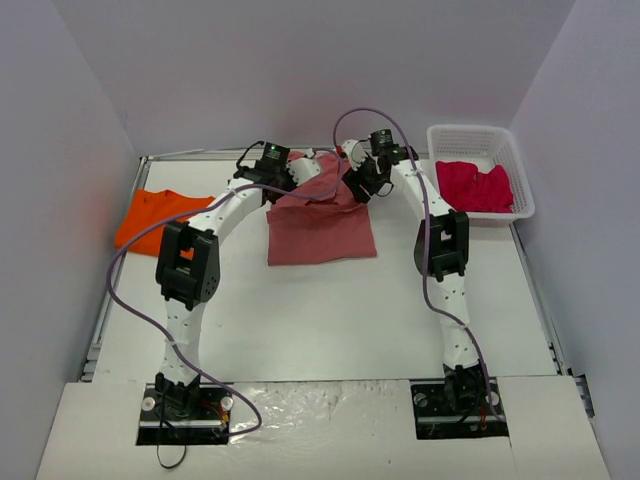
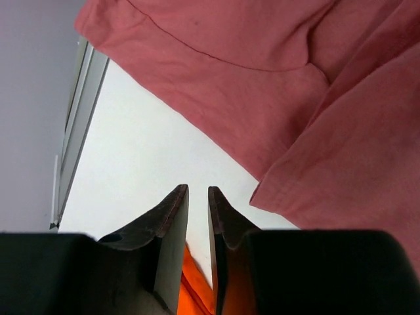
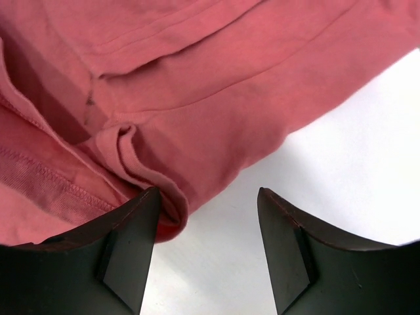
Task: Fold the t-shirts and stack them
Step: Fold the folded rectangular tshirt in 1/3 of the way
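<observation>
The large brick-red t-shirt point(image 1: 320, 228) lies partly folded at the back middle of the table, with a fold across its middle. My left gripper point(image 1: 292, 178) hovers at the shirt's left edge, about midway along. In the left wrist view point(image 2: 198, 190) its jaws are almost closed with a thin empty gap, the red cloth point(image 2: 262, 79) ahead of them. My right gripper point(image 1: 357, 182) is at the shirt's right edge, about midway along. It is open point(image 3: 209, 191), its left finger against a rolled fold of the shirt point(image 3: 197, 85). The orange t-shirt point(image 1: 155, 215) lies at the left. The crimson-pink t-shirt point(image 1: 475, 185) is in the basket.
A white plastic basket point(image 1: 520, 165) stands at the back right corner. The table's raised rim point(image 1: 108, 290) runs along the left side, and grey walls close in the back and both sides. Purple cables loop over both arms.
</observation>
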`<control>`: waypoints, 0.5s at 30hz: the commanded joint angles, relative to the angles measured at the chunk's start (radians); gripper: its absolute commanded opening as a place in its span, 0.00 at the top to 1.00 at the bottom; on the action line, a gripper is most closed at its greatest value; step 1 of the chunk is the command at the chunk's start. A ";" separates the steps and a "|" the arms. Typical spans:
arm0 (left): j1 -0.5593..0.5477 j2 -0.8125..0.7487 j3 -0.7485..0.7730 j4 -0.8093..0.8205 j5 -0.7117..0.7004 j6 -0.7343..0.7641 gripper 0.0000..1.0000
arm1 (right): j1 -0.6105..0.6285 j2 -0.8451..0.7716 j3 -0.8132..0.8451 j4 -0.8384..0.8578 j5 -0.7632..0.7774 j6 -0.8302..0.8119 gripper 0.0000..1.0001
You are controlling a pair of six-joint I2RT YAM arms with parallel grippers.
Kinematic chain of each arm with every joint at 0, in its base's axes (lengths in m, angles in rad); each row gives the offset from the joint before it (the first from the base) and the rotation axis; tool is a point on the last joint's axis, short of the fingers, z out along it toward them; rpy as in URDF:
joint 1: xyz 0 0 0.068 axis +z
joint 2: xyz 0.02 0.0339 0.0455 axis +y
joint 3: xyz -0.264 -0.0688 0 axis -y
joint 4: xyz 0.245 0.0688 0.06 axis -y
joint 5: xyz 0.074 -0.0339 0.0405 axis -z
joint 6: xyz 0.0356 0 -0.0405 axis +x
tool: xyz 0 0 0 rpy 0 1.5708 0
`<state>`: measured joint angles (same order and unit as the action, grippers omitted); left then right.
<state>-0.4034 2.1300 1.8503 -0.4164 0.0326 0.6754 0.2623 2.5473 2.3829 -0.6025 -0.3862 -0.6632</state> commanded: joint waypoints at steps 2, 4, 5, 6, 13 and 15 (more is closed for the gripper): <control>0.006 -0.054 0.024 0.001 -0.023 -0.031 0.82 | -0.003 -0.127 0.000 0.066 0.043 0.068 0.43; 0.005 -0.088 -0.006 -0.004 -0.023 -0.054 0.82 | -0.002 -0.173 -0.036 0.090 0.052 0.083 0.44; 0.005 -0.100 -0.016 -0.007 -0.023 -0.065 0.82 | -0.001 -0.191 -0.050 0.098 0.055 0.088 0.47; 0.005 -0.116 -0.028 -0.012 -0.022 -0.095 0.83 | -0.001 -0.226 -0.076 0.102 0.056 0.091 0.49; 0.005 -0.258 -0.204 -0.074 0.128 -0.218 0.91 | 0.025 -0.406 -0.272 0.125 0.064 0.106 1.00; 0.003 -0.274 -0.236 -0.094 0.164 -0.241 0.93 | 0.031 -0.464 -0.333 0.124 0.064 0.111 1.00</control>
<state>-0.4034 1.9327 1.6356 -0.4706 0.1131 0.5106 0.2726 2.1864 2.1277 -0.4755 -0.3317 -0.5678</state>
